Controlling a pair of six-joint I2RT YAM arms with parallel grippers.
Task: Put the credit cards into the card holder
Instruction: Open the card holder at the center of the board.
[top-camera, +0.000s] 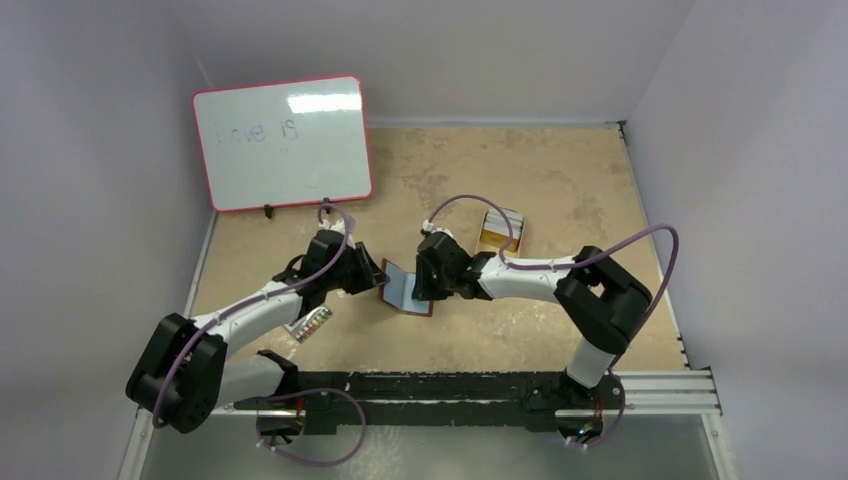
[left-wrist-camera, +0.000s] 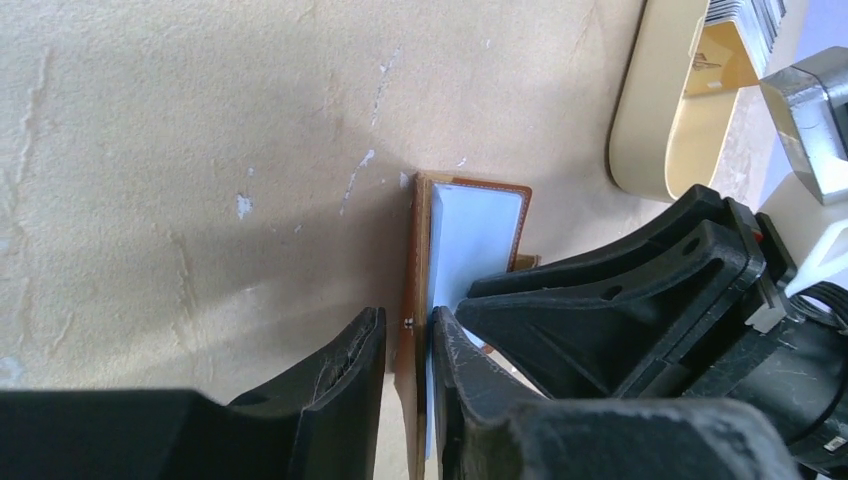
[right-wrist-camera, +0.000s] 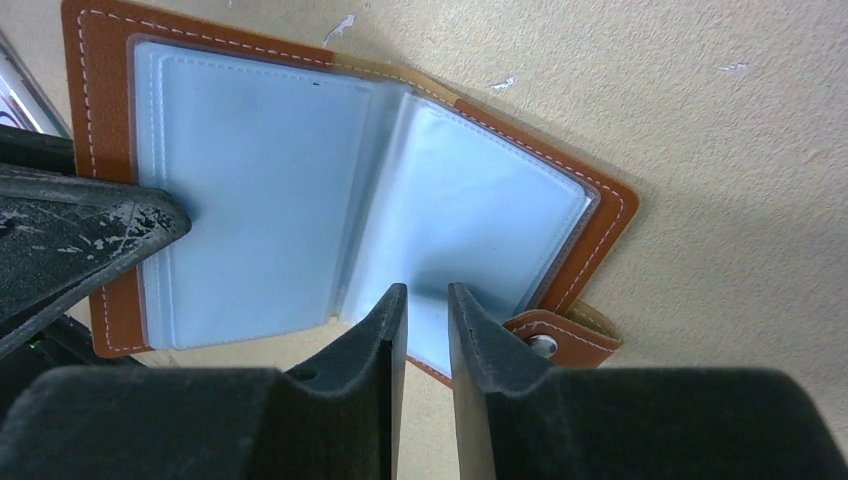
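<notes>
Barely begun: left tool (left-wrist-camera: 408, 332) has its fingers open around the open holder's cover (left-wrist-camera: 412, 270), right tool (right-wrist-camera: 425, 300) sits at its empty sleeves (right-wrist-camera: 255, 180), hold unclear, and cards (left-wrist-camera: 742, 12) wait in the tin (left-wrist-camera: 650, 110) beyond.

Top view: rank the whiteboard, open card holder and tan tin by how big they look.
1. whiteboard, by far the largest.
2-3. card holder and tan tin look alike; the holder is partly hidden, so no ranking.

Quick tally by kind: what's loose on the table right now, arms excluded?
Whiteboard: 1
Card holder: 1
Tan tin, cards inside, too few visible to count: 1
Small striped item, too small to identify: 1
Total: 4
</notes>
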